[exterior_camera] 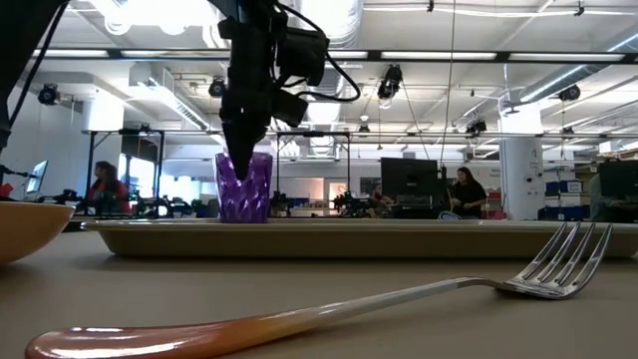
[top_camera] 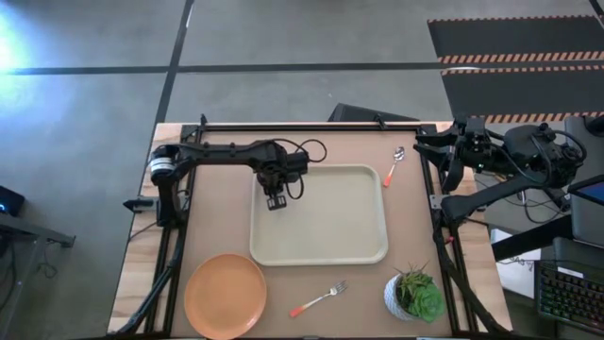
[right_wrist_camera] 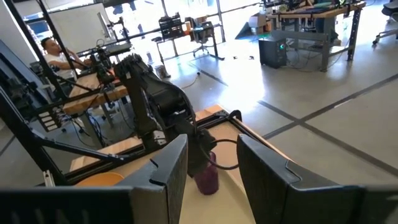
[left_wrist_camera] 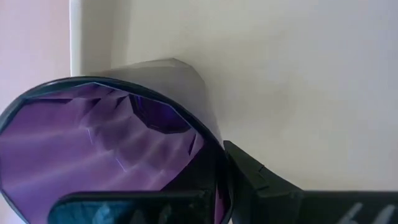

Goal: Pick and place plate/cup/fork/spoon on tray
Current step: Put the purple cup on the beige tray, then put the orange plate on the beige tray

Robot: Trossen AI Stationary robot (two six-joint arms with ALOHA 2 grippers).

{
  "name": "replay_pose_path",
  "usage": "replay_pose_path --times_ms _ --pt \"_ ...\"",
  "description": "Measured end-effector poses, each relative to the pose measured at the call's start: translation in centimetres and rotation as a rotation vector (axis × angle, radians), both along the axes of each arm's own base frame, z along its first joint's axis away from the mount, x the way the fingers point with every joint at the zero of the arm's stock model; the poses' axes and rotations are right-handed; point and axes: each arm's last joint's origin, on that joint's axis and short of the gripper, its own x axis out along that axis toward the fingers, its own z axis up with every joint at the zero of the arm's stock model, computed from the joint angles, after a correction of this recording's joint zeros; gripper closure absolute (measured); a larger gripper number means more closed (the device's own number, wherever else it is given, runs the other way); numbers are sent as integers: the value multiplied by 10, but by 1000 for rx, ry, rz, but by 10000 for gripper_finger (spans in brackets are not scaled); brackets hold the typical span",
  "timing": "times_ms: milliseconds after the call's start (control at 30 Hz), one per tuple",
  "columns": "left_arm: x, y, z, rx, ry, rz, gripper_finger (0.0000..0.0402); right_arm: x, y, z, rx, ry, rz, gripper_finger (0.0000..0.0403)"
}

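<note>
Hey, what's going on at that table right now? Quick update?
Left gripper shut on cup, on tray. Right gripper open, parked at the table's edge. Plate, fork, spoon off tray. Nothing blocking.

Grey floor [top_camera: 283, 38], ceiling strip lights [exterior_camera: 558, 55], desks [right_wrist_camera: 311, 12].

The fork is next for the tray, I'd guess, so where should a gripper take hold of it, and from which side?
Probably the thin red-orange handle of the fork, near its middle, from straight above with fingers across it. It lies flat on the table, clear of the plate and the plant pot.
</note>
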Motion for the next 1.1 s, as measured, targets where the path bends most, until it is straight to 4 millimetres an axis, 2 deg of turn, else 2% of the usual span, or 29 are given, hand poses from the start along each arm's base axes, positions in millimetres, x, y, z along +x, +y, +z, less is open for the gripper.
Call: replay_pose_path --times_ms 167,467,700,900,1100 --pt "5 0 14 2 -55 -9 371 0 0 0 0 0 0 273" --pt "8 1 31 24 -85 -35 285 -1 0 0 -1 3 1 273" --pt "-1 1 70 90 -28 51 252 -1 0 0 -2 3 1 273" --pt "-23 -7 116 103 -67 142 250 -1 0 0 -2 5 1 273" --pt "-64 -32 158 54 -237 253 250 -1 0 -1 -10 9 3 273"
